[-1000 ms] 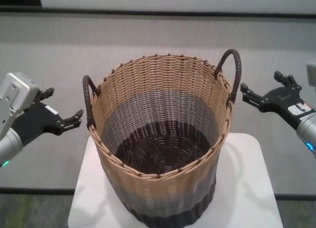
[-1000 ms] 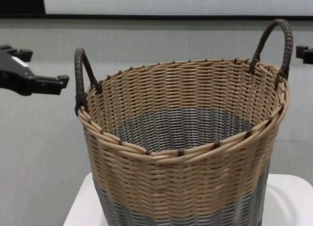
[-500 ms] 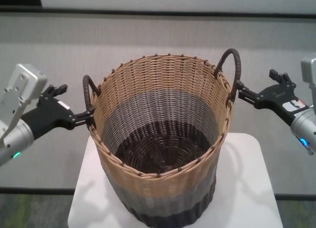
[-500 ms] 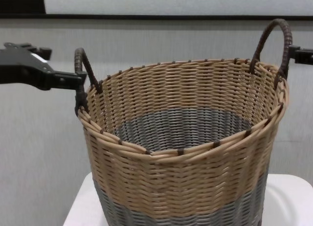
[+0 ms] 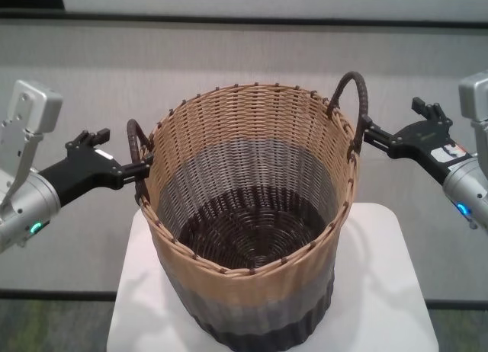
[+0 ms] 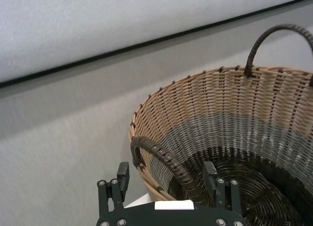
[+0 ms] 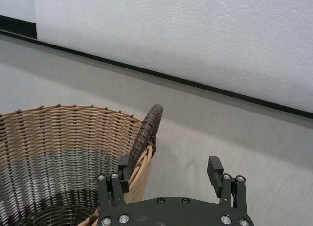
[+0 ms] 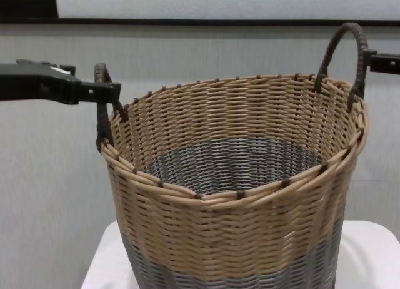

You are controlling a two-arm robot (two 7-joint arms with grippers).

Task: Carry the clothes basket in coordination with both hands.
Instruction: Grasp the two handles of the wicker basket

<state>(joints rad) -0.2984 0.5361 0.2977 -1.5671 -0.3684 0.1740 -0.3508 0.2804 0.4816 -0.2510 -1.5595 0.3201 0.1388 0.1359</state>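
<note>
Basket (image 5: 252,238) standing upright on a white table (image 5: 385,291), its two dark loop handles at opposite sides of the rim. Left end effector (image 5: 137,169) at the left handle (image 5: 137,142), jaws fully spread; in the left wrist view the handle arch (image 6: 161,160) lies between the two fingers (image 6: 122,174), not yet clamped. Right end effector (image 5: 367,133) at the right handle (image 5: 352,100), jaws likewise wide; in the right wrist view the handle (image 7: 146,128) sits against one finger (image 7: 124,167) rather than centred in the gap. Neither end effector holds anything. Step in hand: the approach to both handles, before any grasp. The next move likely calls for centring the right jaws on their handle, closing both sides together, then a level, matched lift so the basket does not tip.
</note>
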